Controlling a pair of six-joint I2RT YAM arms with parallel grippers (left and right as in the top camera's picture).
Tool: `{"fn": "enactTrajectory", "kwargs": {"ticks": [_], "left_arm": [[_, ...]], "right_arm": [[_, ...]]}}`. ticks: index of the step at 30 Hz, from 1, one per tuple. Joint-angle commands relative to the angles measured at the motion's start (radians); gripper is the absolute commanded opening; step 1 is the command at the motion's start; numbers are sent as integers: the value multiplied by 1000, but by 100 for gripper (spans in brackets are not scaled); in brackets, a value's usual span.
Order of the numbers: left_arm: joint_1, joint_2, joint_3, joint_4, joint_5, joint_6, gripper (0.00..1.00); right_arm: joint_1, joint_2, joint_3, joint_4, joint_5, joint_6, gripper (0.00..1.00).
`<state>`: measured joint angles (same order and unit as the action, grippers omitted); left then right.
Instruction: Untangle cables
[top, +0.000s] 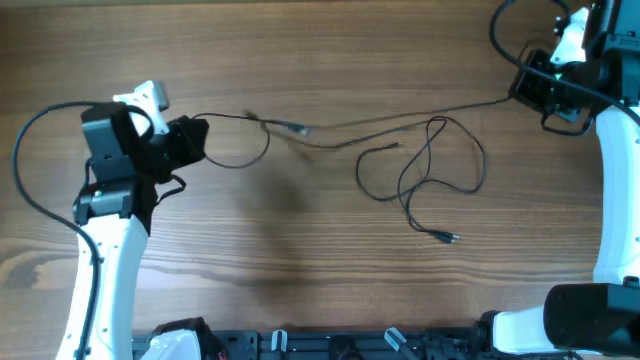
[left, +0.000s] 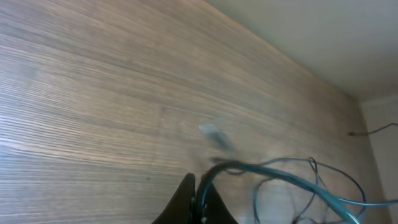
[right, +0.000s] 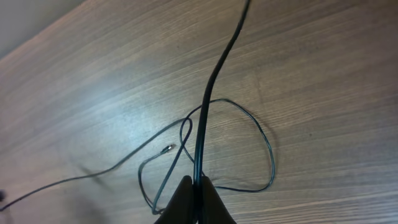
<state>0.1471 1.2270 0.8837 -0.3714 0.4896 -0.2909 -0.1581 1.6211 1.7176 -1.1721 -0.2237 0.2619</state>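
Thin black cables (top: 420, 170) lie on the wooden table (top: 300, 260). One cable (top: 400, 118) is stretched between both grippers, raised above the table, with a blurred plug (top: 290, 128) hanging mid-span. A second cable lies in loose loops right of centre and ends in a small plug (top: 447, 237). My left gripper (top: 195, 135) is shut on the stretched cable's left end (left: 214, 171), where a small loop (top: 245, 150) hangs. My right gripper (top: 522, 90) is shut on its right end (right: 208, 112). The loops show below it in the right wrist view (right: 249, 149).
The arms' own thick black cables (top: 30, 150) arc at the far left and at the top right (top: 505, 30). The arm bases (top: 560, 320) stand along the front edge. A pale wall (left: 323, 37) borders the table's far side.
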Motion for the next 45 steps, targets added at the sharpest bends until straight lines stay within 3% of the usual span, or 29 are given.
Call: {"fn": "enactTrajectory", "kwargs": {"ticks": [1, 4, 5, 7, 9, 12, 15, 16, 18, 20, 22, 24, 26, 30, 34, 36, 37, 38, 39, 40, 41, 44, 45], "left_arm": [[-57, 6, 5, -4, 15, -5, 4], [-80, 6, 5, -5, 14, -5, 4], [-85, 6, 5, -13, 15, -5, 4], [-102, 6, 5, -38, 26, -5, 5], [-131, 6, 5, -23, 180, -5, 8], [-190, 6, 5, 144, 482, -12, 10], [-269, 6, 5, 315, 574, -80, 12], [-282, 6, 5, 331, 537, -80, 13], [-287, 6, 5, 252, 299, -80, 17], [-287, 6, 5, 43, -82, -80, 23], [-287, 6, 5, -113, -267, -80, 24], [-288, 18, 5, -264, -323, -81, 43], [-288, 35, 5, -342, -323, -80, 56], [-288, 103, 3, -367, -323, -80, 58], [-291, 220, 0, -359, -322, -80, 54], [-311, 283, 0, -335, -298, -80, 45], [-329, 314, 0, -319, -285, -80, 31], [-338, 323, 0, -311, -285, -80, 11], [-346, 324, 0, -300, -278, -80, 4], [-347, 315, 8, -300, -248, -80, 4], [-344, 303, 38, -334, -180, -80, 4], [-288, 263, 311, -573, 243, -29, 4], [-266, 263, 387, -587, 335, -7, 4]], "right_arm": [[2, 6, -9, -1, -87, -100, 4], [19, 8, -11, -5, -479, -381, 4], [35, 8, -11, -3, -510, -394, 4], [65, 8, -11, 0, -507, -393, 4], [103, 8, -11, 0, -507, -395, 4], [200, 8, -11, -4, -502, -422, 4], [298, 10, -14, -4, -369, -410, 5], [320, 10, -22, -4, -313, -379, 5], [339, 10, -46, -5, -285, -338, 4], [340, 10, -83, -6, -283, -338, 5], [340, 10, -118, 0, -261, -337, 4], [340, 10, -159, 27, -247, -336, 4], [340, 10, -165, 40, -245, -311, 4], [340, 10, -165, 45, -246, -311, 4], [340, 10, -165, 50, -246, -311, 4], [340, 10, -165, 50, -246, -311, 4], [340, 10, -165, 50, -246, -310, 4], [340, 10, -165, 50, -246, -311, 4], [340, 10, -165, 50, -246, -311, 4], [340, 10, -165, 50, -243, -311, 4], [340, 10, -165, 51, -237, -311, 4], [340, 10, -165, 55, -191, -280, 4], [340, 10, -165, 57, -191, -280, 4]]}}
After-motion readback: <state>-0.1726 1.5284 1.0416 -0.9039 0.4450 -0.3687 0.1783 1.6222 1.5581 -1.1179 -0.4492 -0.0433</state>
